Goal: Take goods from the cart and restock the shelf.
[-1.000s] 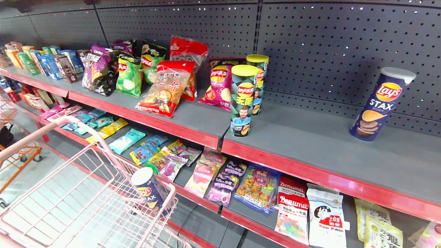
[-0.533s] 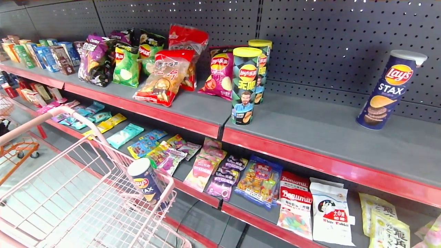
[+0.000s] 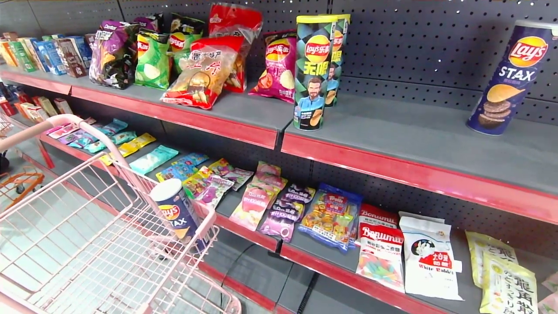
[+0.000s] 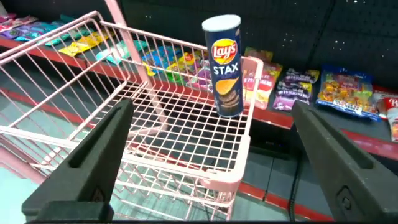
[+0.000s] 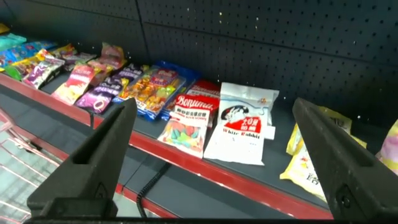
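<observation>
Against the earlier pictures the whole head view is shifted: the shelf rows sit higher in the picture and more of the lower shelf is seen. This is taken as a move of the camera, not of the goods. The blue can [image 3: 176, 213] is found in the same corner of the cart [image 3: 52, 124], upright and leaning slightly on the wire wall. A matching can [image 3: 505, 78] is already stood on the upper shelf [image 3: 392, 135], well apart from the checked cans [image 3: 311, 74].

For the task, this is judged as lining up for the pick-up, which is not yet made. In the left wrist view the left claw [image 4: 211, 109] is spread wide over the cart with nothing held, and the blue can is framed between its fingers, farther off. The right claw [image 5: 212, 106] is likewise spread wide and empty, facing the sweet bags [image 5: 186, 118] of the lower shelf.

The blue can is a smooth, glossy cylinder under a pale flat lid, judged to be rigid. The cart is built of pink coated wire mesh with a rounded tube handle. The shelf decks are flat, matt grey, edged by a red strip and backed by perforated panel [image 3: 414, 43]. The bags are shiny, crinkled film, judged soft.
</observation>
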Available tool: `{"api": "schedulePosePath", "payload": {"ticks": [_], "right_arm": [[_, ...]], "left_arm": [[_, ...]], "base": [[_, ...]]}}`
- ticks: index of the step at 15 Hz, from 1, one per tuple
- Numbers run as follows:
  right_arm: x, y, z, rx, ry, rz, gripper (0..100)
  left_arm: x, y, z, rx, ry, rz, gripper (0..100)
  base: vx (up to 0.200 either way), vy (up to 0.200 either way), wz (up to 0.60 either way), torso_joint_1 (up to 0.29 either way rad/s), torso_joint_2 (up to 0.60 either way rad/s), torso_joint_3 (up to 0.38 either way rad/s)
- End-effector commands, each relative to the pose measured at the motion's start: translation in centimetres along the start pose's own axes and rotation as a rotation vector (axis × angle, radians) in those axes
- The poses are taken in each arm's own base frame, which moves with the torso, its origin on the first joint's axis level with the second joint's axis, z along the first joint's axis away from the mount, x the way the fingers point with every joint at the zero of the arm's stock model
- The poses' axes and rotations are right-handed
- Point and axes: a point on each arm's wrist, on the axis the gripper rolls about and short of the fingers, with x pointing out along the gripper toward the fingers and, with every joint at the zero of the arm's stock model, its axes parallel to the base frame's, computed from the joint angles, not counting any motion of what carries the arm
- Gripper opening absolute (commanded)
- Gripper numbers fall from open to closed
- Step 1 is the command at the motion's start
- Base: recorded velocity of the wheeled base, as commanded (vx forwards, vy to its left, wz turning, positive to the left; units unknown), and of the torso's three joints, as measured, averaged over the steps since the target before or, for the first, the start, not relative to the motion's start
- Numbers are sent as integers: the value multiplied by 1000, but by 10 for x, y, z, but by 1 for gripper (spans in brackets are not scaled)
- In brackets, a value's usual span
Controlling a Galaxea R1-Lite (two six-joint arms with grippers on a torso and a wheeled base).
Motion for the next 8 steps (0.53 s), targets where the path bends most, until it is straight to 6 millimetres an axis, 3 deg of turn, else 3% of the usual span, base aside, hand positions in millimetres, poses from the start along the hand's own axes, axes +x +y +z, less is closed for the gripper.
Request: {"api": "schedulePosePath", "payload": {"ticks": [1, 3, 4, 5, 6, 7, 8], "right_arm": [[0, 0, 0, 0, 0, 0, 100], [0, 0, 0, 0, 0, 0, 100], [0, 0, 0, 0, 0, 0, 100], [0, 0, 0, 0, 0, 0, 100], [0, 0, 0, 0, 0, 0, 100], [0, 0, 0, 2, 0, 0, 100], [0, 0, 0, 2, 0, 0, 100]], "left_arm": [[1, 0, 0, 0, 10, -2, 100], [0, 0, 3, -1, -10, -16, 100], [-3, 0, 38, -30, -59, -32, 100], [18, 1, 126, -220, -55, -27, 100], [38, 1, 173, -300, -70, -10, 100], [58, 1, 185, -287, -32, -1, 100], [76, 1, 183, -250, 22, 4, 100]], "base": [[0, 0, 0, -71, 232, 163], [0, 0, 0, -34, 102, 66], [0, 0, 0, -12, 51, 41], [0, 0, 0, 0, 0, 0], [0, 0, 0, 0, 0, 0], [0, 0, 0, 0, 0, 0], [0, 0, 0, 0, 0, 0]]}}
